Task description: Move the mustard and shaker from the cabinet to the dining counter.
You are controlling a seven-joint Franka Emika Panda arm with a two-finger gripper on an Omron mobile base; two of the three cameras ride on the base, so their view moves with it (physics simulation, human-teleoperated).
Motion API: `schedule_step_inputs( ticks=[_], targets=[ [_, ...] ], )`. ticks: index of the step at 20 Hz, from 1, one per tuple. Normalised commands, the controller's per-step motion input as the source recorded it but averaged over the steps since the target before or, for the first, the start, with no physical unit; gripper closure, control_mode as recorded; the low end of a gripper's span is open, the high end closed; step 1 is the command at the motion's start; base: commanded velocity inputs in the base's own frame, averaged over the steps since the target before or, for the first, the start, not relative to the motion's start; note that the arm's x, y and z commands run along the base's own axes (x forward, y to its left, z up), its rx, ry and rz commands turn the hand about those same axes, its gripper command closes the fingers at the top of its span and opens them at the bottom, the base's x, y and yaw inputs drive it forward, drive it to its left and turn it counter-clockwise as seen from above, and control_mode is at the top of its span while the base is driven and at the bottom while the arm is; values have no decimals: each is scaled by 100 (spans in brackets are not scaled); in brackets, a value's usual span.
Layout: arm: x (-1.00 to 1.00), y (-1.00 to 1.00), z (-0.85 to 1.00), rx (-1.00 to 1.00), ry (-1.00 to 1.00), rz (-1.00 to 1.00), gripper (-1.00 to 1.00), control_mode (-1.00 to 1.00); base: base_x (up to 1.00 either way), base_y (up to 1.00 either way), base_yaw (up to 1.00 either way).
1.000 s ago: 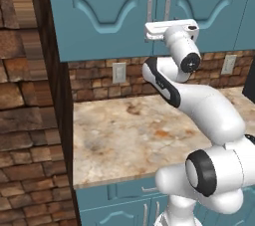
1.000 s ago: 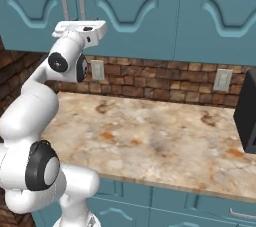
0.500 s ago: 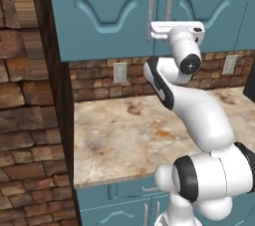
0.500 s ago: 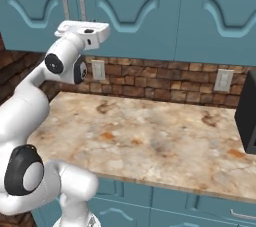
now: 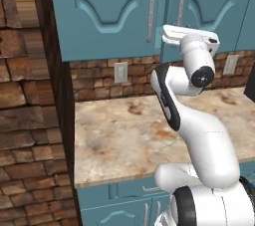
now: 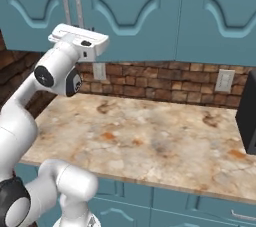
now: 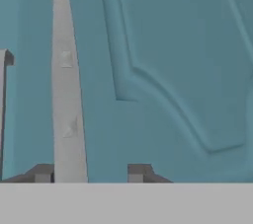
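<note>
The left teal cabinet [image 7: 188, 70] door was shut and the right one only ajar, so the mustard and shaker presumably sat hidden behind them. The jaws' two tips stood astride the right door's handle [image 7: 66, 94], but wide apart, not pinching it. Left of them hung the other handle [image 5: 150, 10]; below lay the marbled bench [image 6: 150, 141].

surface: marbled counter [image 6: 150, 141] against brick | on it: dark appliance [image 6: 248, 121], right end
</note>
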Motion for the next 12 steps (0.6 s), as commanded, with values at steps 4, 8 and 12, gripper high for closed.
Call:
schedule_step_inputs(
  ticks=[4,8,12],
  targets=[
    [-100,-100,0,20,0,0,100,-100,0,0,0],
    [-100,-100,0,23,0,0,100,-100,0,0,0],
    [-100,-100,0,24,0,0,100,-100,0,0,0]
  ],
)
